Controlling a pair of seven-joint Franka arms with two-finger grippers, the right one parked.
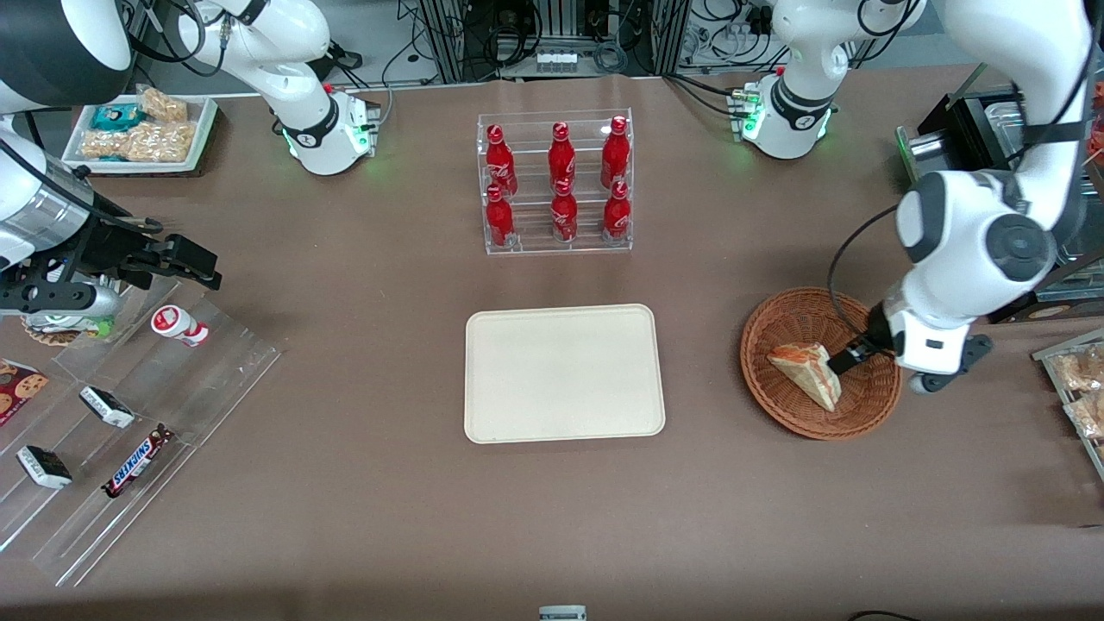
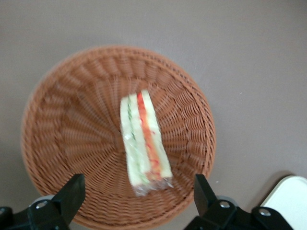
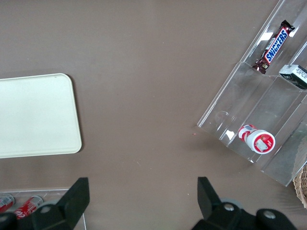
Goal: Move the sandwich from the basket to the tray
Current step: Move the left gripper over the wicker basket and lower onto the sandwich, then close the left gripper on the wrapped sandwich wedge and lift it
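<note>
We see a brown surface [image 1: 362, 362] bearing tray [image 1: 565, 373] and basket [image 1: 819, 362]; the end effector [image 2: 136, 191], fingers spread, hovers over the sandwich [image 2: 144, 141] in the basket's middle

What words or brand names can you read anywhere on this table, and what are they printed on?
"SNICKERS": on the brown candy bar in the clear stepped rack.
White script on the red bottles: too small to read.
Snack packs, the small red-and-white cup and the wrapped sandwich in the basket: no legible text.
The open pincer above the basket carries no markings.
</note>
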